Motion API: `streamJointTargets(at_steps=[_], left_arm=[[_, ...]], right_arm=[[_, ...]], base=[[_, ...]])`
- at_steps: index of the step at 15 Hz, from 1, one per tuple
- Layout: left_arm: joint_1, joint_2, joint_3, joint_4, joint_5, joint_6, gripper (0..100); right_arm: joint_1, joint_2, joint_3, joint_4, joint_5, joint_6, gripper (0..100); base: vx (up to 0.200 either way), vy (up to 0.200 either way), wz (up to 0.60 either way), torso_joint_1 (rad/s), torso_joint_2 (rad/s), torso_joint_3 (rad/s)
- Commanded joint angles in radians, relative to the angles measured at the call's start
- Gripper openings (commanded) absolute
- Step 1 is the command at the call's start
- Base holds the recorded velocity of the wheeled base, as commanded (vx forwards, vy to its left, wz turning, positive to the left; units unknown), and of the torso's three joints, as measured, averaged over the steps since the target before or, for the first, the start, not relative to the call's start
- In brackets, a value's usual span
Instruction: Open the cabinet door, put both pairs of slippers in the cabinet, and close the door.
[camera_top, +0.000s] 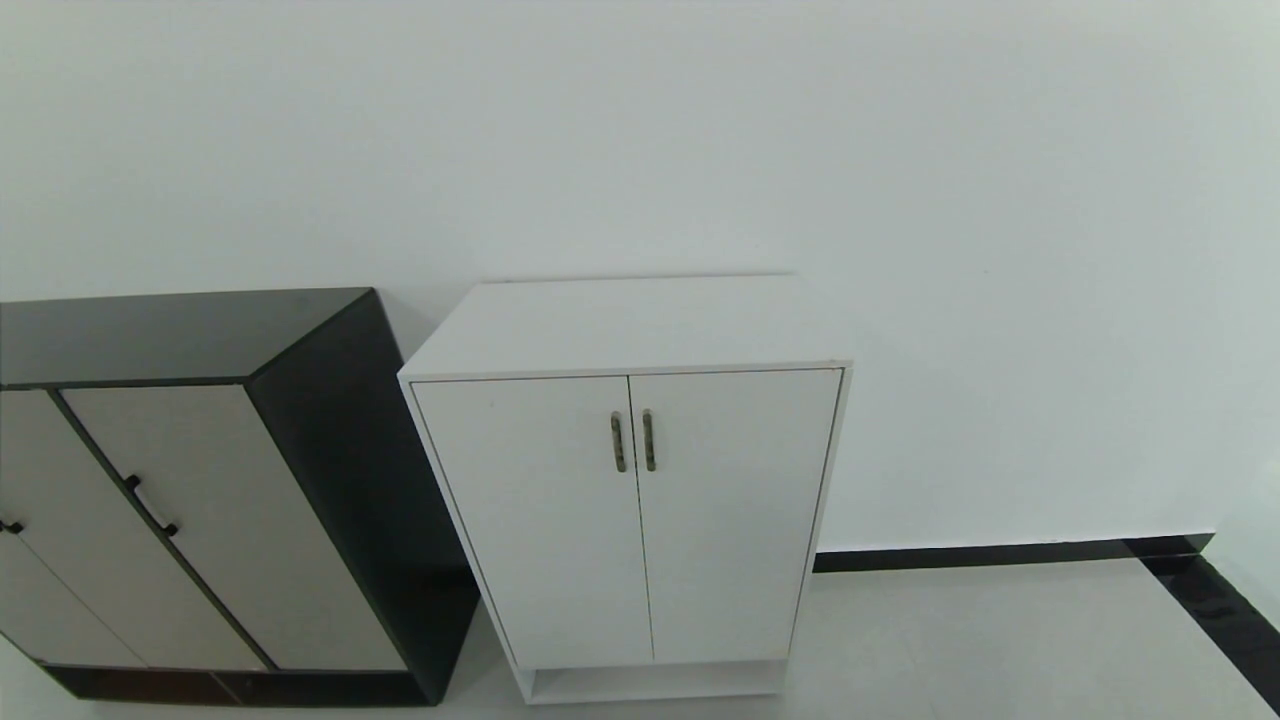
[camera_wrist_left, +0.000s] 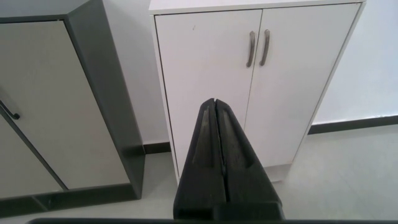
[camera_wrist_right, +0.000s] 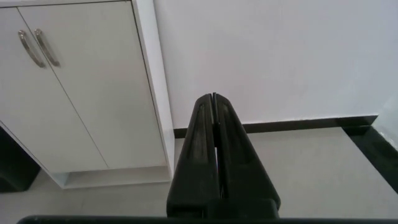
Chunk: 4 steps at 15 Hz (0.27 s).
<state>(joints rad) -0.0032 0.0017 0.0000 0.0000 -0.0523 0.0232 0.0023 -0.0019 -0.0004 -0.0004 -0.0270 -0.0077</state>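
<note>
A white two-door cabinet (camera_top: 630, 500) stands against the wall with both doors closed. Two metal handles (camera_top: 633, 441) sit side by side where the doors meet. In the left wrist view the same cabinet (camera_wrist_left: 249, 93) faces me some way off, with its handles (camera_wrist_left: 257, 48) near the top, and my left gripper (camera_wrist_left: 215, 104) is shut with nothing in it. In the right wrist view my right gripper (camera_wrist_right: 213, 98) is shut and empty, pointing at the floor and wall beside the cabinet (camera_wrist_right: 81, 93).
A black cabinet (camera_top: 200, 480) with beige doors and black handles stands close beside the white one. A black skirting strip (camera_top: 1000, 553) runs along the wall foot. Light floor (camera_top: 1000, 640) lies open on the other side of the white cabinet.
</note>
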Motion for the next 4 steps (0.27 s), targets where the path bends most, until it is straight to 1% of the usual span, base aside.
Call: streamJointTargets(at_steps=[1,4], left_arm=[[0.000,0.000,0.000,0.000,0.000,0.000,0],[0.000,0.000,0.000,0.000,0.000,0.000,0]], right_arm=[[0.001,0.002,0.000,0.002,0.001,0.000,0],[0.001,0.002,0.000,0.000,-0.001,0.002,0]], base=[[0.000,0.000,0.00,0.000,0.00,0.000],[0.000,0.000,0.00,0.000,0.00,0.000]])
